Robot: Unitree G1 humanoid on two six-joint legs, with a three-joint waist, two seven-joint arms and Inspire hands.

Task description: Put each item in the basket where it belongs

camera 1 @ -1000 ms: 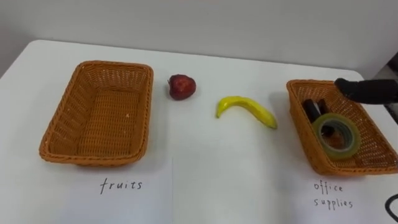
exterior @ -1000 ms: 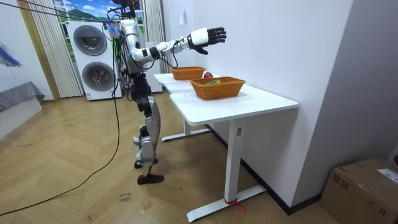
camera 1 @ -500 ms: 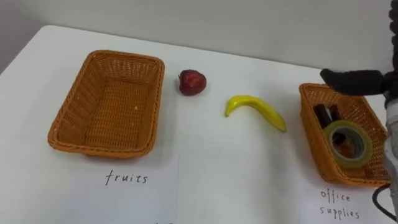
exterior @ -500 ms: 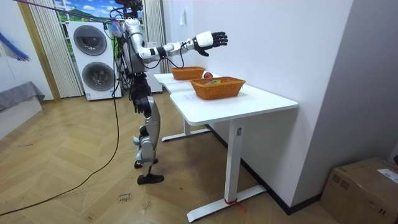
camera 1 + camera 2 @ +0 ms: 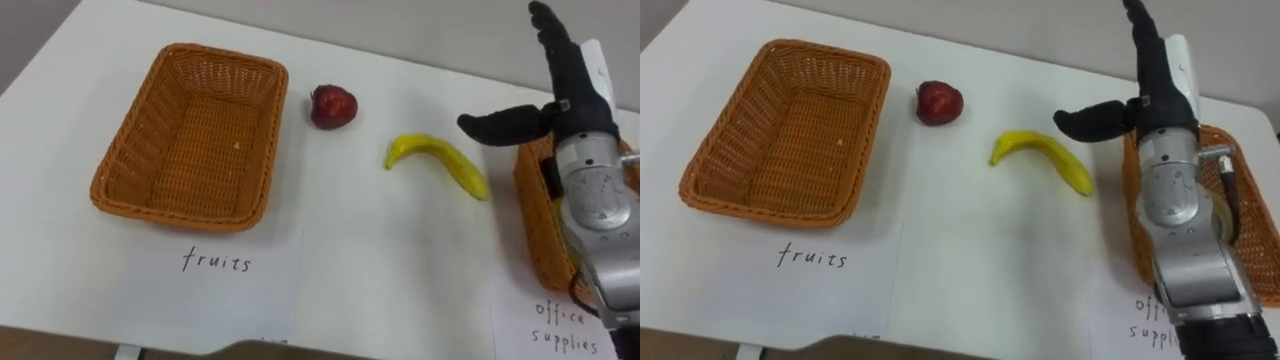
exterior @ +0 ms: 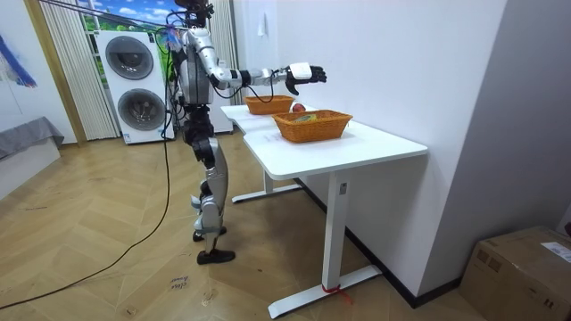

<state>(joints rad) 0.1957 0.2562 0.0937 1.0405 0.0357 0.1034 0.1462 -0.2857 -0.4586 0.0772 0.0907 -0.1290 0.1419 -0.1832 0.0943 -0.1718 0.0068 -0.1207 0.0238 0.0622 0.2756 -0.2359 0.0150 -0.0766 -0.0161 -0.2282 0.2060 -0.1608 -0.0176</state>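
Since the earlier frames my right hand (image 5: 572, 100) has come in from the far right edge and now stands in the air between the banana (image 5: 438, 162) and the office-supplies basket (image 5: 533, 225). Its fingers are straight and pointing away from me, the thumb is spread toward the banana, and it holds nothing. In the room view it has dropped closer to the table (image 5: 350, 270). The fruit has not been moved: the banana and, farther off, the apple (image 5: 333, 106) both lie on the table beside the empty fruit basket (image 5: 190, 150).

My forearm now covers most of the office-supplies basket, including the tape roll seen earlier. A dark item (image 5: 1230, 185) shows beside it, not identifiable. The basket's right side is cut off.
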